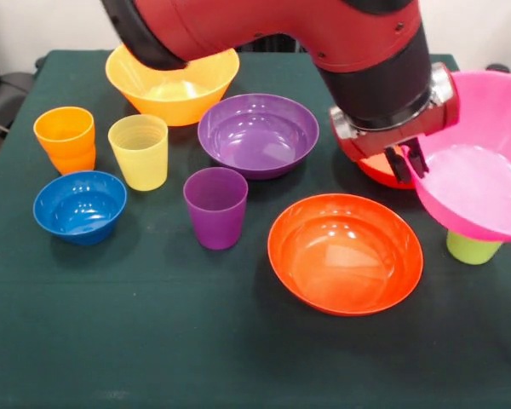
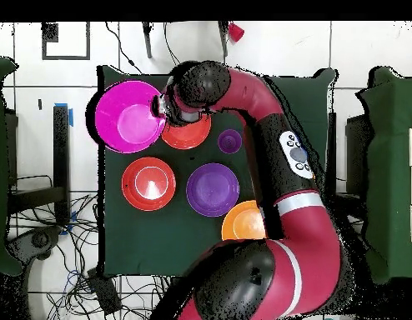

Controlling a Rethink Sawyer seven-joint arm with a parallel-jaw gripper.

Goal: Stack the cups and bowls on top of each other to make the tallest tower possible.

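Green table [image 1: 153, 341]: pink bowl [image 1: 481, 183] (tilted) in gripper [image 1: 406, 160]

Bright, even room light from above – white glare spots inside the red-orange bowl [image 1: 345, 253] and purple bowl [image 1: 257, 134]; soft short shadows on the bench [image 1: 153, 341]; focus sharp.
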